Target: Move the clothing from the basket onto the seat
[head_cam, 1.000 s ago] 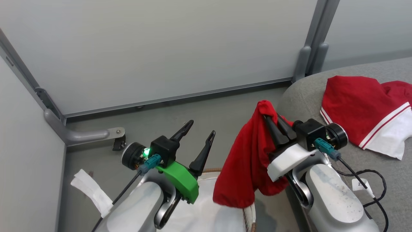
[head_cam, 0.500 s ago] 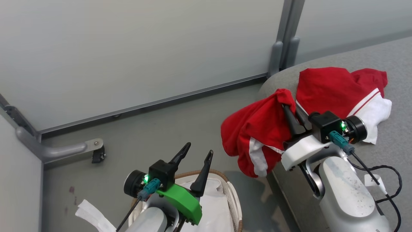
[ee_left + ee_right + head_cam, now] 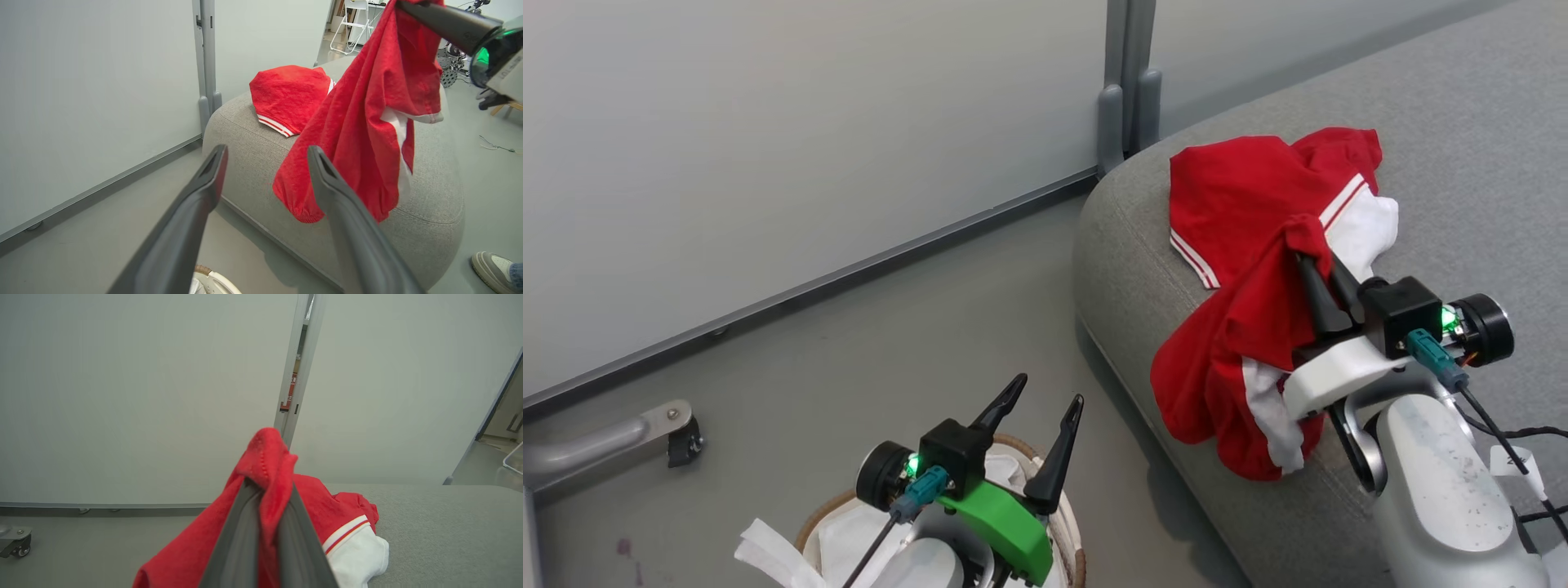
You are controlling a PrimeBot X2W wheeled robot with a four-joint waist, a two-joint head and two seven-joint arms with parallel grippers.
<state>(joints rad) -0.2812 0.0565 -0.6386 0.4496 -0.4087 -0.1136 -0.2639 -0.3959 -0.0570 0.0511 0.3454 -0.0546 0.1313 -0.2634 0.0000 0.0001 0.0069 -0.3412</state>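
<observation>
**Task items**
1. Seat (image 3: pixel 1462 98): grey upholstered cushion with a rounded corner; landmark for all entries below
2. Held garment (image 3: pixel 1241 359): red with a white panel, hanging above the seat's near edge; whether its hem touches the cushion cannot be told
3. Lying garment (image 3: pixel 1233 196): red with white striped trim, on the seat top just behind the held one, partly overlapped by it
4. Basket (image 3: pixel 1080 559): on the floor off the seat's corner; the white liner that shows carries no red, and the rest is hidden by the left arm
5. Right gripper (image 3: pixel 1313 265): fingers clamped on a bunched fold of the held garment, over the seat's edge
6. Left gripper (image 3: pixel 1049 390): fingers spread, empty, above the basket

**Step, as judged:** second garment in transit. Next, carry it further in over the seat top, lower it and let go, so that it cannot slide off the rounded edge

**Surroundings**
7. Partition wall (image 3: pixel 768 122): behind the seat
8. Floor (image 3: pixel 890 327): bare between seat and wall
9. Castor foot (image 3: pixel 682 437): well away from the seat
10. Person's shoe (image 3: pixel 488 261): on the floor at the seat's right end

**Obstructions:** the lying garment alone shares the landing spot
</observation>
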